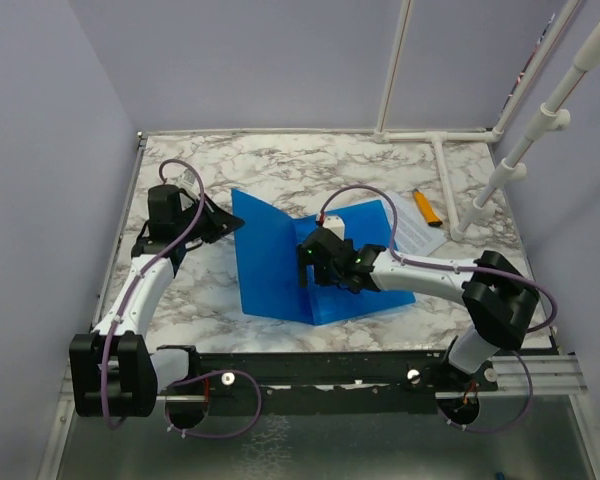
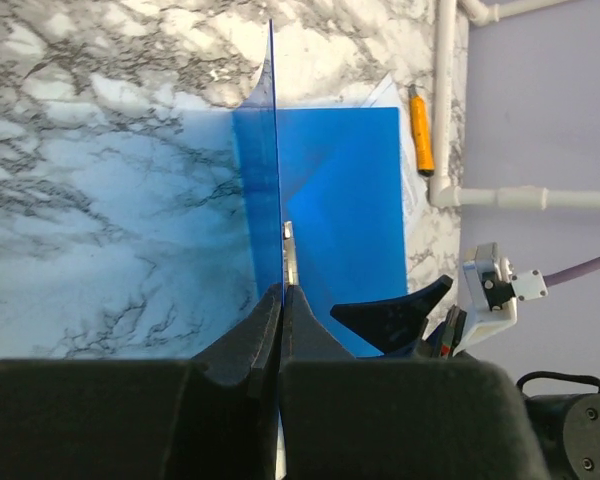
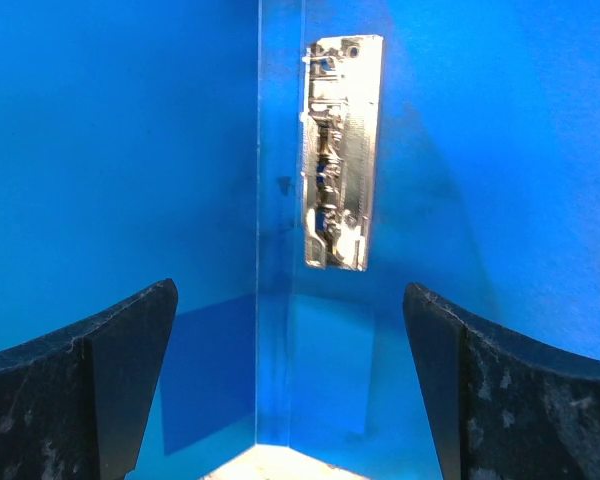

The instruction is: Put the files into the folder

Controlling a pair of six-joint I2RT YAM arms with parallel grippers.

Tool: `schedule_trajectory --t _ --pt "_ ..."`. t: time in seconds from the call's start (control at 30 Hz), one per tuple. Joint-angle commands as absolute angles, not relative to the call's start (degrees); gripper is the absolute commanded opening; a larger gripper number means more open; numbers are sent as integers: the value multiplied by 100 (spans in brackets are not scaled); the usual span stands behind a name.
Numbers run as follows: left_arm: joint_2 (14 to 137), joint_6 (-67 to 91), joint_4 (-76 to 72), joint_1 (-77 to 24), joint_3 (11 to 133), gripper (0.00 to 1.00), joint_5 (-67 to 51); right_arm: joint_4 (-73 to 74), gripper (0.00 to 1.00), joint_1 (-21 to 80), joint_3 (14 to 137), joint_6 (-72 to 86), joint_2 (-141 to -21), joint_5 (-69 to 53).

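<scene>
The blue folder [image 1: 365,300] lies open on the marble table, its cover [image 1: 265,260] standing upright. My left gripper [image 1: 225,222] is shut on the top edge of that cover [image 2: 276,150], holding it up. My right gripper [image 1: 318,270] hovers open just above the inside of the folder [image 3: 120,150], near the spine, with nothing between its fingers. The metal clip [image 3: 342,150] shows straight ahead of it. The files [image 1: 417,232], white printed sheets, lie flat beyond the folder's right edge, partly under it.
An orange marker [image 1: 426,206] lies at the back right beside the files. A white pipe frame [image 1: 450,180] runs along the table's back and right side. Purple walls close in the table on the left and back.
</scene>
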State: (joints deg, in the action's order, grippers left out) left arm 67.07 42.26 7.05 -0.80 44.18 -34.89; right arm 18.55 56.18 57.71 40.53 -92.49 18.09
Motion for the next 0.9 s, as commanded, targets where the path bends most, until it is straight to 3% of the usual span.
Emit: schedule_trajectory --t 0.0,0.83,0.87 --pt "6586 3771 1156 -53 4157 0 -3142 1512 100 5588 5774 4225 -9545 1544" --pt "6599 3157 2027 88 4015 0 -1793 1998 100 5592 5691 4175 -10750 2111" --pt "6623 3155 2064 88 4010 3 -1736 2029 100 5598 5707 4134 -10783 2110"
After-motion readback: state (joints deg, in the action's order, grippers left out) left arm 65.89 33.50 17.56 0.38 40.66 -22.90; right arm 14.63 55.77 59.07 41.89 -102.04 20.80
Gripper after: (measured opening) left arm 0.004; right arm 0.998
